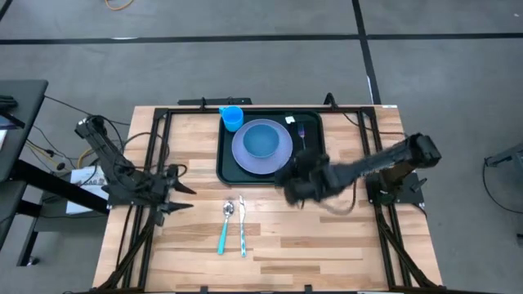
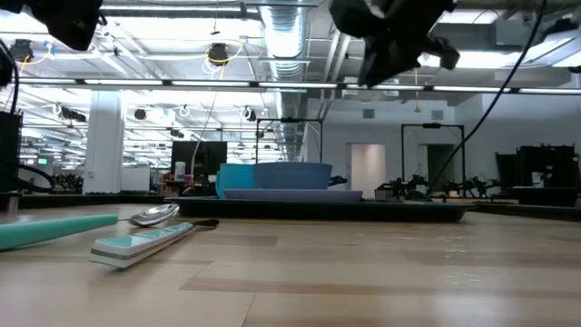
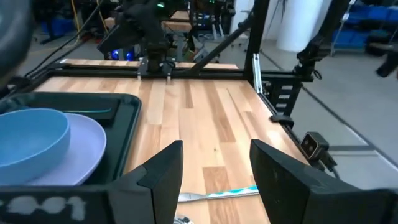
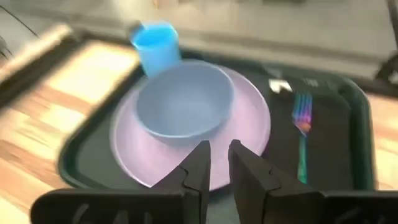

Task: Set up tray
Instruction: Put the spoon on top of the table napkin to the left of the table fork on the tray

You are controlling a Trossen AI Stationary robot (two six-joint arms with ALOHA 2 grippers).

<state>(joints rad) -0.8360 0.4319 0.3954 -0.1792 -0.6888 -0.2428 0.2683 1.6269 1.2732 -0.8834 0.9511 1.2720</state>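
The dark tray (image 1: 222,163) lies at the table's far middle. It carries a lavender plate (image 1: 282,159) with a blue bowl (image 1: 261,141) on it. A blue cup (image 1: 232,118) stands at its far left corner. A fork (image 4: 303,134) lies on a black napkin (image 4: 323,143) along its right side. My right gripper (image 4: 219,155) hovers above the tray's near right edge, fingers nearly together and empty. My left gripper (image 3: 214,165) is open over the table's left side, left of a spoon (image 1: 225,224) and knife (image 1: 243,227).
The teal-handled spoon (image 2: 154,215) and the knife (image 2: 136,245) lie side by side on bare wood near of the tray. A black frame (image 1: 359,110) runs along the table's far and side edges. Open wood shows near of the tray on the right.
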